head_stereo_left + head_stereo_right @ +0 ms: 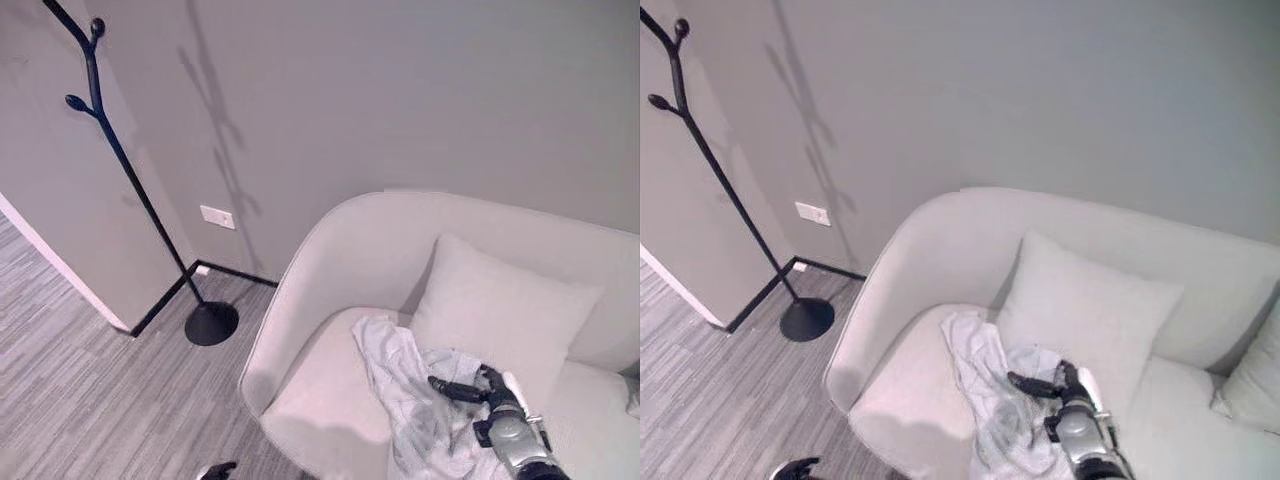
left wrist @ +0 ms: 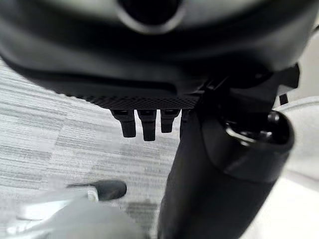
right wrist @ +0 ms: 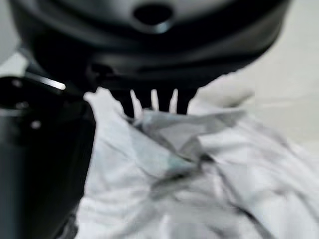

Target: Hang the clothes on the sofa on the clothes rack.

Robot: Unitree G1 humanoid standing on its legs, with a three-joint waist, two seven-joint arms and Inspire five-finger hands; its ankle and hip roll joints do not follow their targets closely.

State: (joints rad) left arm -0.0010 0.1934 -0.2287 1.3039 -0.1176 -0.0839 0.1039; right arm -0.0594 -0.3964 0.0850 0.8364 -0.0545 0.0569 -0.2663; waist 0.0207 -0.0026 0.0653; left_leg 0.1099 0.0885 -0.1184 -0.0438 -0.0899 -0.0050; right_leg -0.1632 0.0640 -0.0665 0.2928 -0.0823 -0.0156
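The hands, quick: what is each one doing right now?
Left hand: fingers straight, open, over the floor.
Right hand: over the pale garment on the sofa; open, holding nothing.

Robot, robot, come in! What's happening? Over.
Right hand open over crumpled white garment on beige sofa. Left hand idle. Black coat rack bare.

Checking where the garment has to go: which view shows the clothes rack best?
The left eye view: the black clothes rack stands by the wall from its round base to its branched top, left of the sofa. The right eye view shows it too, but crowded at the edge. The wrist views give no sight of it.
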